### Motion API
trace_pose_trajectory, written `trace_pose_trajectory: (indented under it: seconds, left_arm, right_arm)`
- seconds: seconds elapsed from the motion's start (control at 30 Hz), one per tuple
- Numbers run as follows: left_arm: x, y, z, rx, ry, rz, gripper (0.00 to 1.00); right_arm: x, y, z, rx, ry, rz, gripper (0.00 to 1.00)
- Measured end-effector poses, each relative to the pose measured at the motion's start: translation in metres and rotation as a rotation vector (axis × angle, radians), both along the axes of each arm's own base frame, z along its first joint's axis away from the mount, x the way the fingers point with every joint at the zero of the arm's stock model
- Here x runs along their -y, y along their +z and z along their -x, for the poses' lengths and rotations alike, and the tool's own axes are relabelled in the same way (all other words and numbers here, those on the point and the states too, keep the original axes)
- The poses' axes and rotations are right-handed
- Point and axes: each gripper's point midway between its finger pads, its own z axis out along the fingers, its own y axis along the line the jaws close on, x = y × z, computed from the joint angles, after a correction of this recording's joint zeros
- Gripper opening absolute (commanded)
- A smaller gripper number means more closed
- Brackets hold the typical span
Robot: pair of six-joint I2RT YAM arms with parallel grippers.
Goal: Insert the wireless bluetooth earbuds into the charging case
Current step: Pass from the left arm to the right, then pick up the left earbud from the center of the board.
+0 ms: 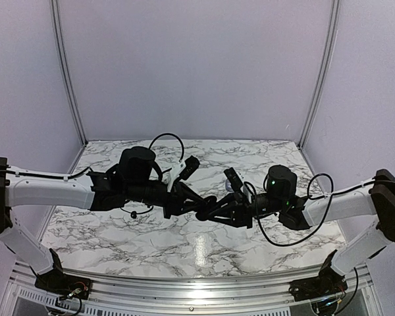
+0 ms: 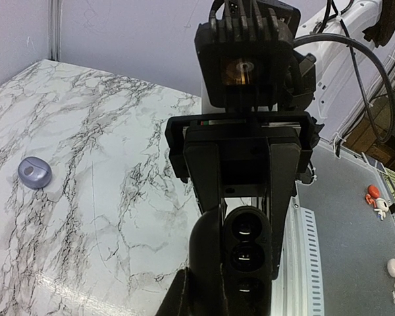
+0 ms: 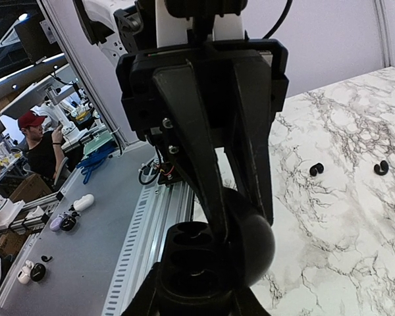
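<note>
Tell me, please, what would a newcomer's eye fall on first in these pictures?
First, the left end effector and the right end effector meet tip to tip above the middle of the marble table, both closed on an open black charging case. Next come the black earbuds, two lying loose on the marble, and a small lavender case, shut, sitting alone farther off.

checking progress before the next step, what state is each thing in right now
black charging case: lid open, wells look empty, held between both hands
left hand: closed on the case
right hand: closed on the case
lavender case: shut, lying on the table
black earbuds: two, loose on the table, not in any case
</note>
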Motion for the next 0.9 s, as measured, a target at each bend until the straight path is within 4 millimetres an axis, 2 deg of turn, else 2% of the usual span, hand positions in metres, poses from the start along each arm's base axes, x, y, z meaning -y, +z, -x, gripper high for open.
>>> trace_pose_trajectory:
  seconds: [0.07, 0.2, 0.5, 0.63, 0.73, 0.9]
  left_arm:
    - [0.000, 0.000, 0.000, -0.001, -0.002, 0.001, 0.02]
    - [0.000, 0.001, 0.001, -0.013, -0.004, 0.004, 0.28]
    - [-0.005, 0.006, -0.004, -0.046, 0.023, 0.016, 0.68]
    - [-0.018, 0.017, -0.008, -0.037, 0.068, 0.038, 0.76]
    - [-0.035, 0.025, -0.020, -0.037, 0.132, 0.058, 0.80]
    - [-0.082, 0.015, -0.056, -0.077, 0.345, 0.054, 0.81]
  right_arm:
    - [0.000, 0.000, 0.001, 0.001, 0.003, -0.001, 0.07]
    - [0.001, 0.000, 0.002, 0.008, 0.006, -0.008, 0.00]
    - [0.006, 0.006, 0.009, 0.073, 0.024, -0.033, 0.00]
    - [0.007, 0.007, 0.010, 0.091, 0.024, -0.037, 0.00]
    - [0.008, 0.002, 0.011, 0.094, 0.024, -0.031, 0.00]
    - [0.012, -0.001, 0.014, 0.116, 0.019, -0.028, 0.00]
